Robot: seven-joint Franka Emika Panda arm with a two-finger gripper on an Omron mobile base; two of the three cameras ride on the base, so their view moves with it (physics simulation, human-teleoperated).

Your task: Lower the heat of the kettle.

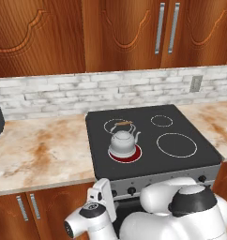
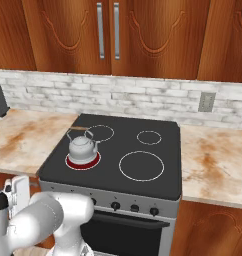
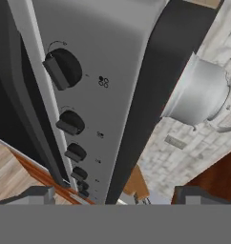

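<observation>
The silvery kettle (image 1: 123, 142) with a thin brown handle stands on the stove's front-left burner (image 1: 134, 156), which glows red around its base. From the other side the kettle (image 2: 82, 147) sits on the same red ring. In the hand view the kettle (image 3: 199, 92) appears from low down, past the stove's edge. My gripper (image 3: 116, 196) is open, its fingertips (image 3: 35, 194) far apart with nothing between them. It hangs low in front of the left end of the grey control panel (image 3: 112, 95). The nearest knob (image 3: 63, 70) is large and dark, a little ahead of the fingers.
Several dark knobs (image 2: 115, 205) line the stove front above the oven door. Three other burners (image 1: 176, 144) are unlit. Marbled counters (image 1: 40, 150) flank the stove, with a brick backsplash, wooden cabinets above and an outlet (image 2: 207, 101) on the right.
</observation>
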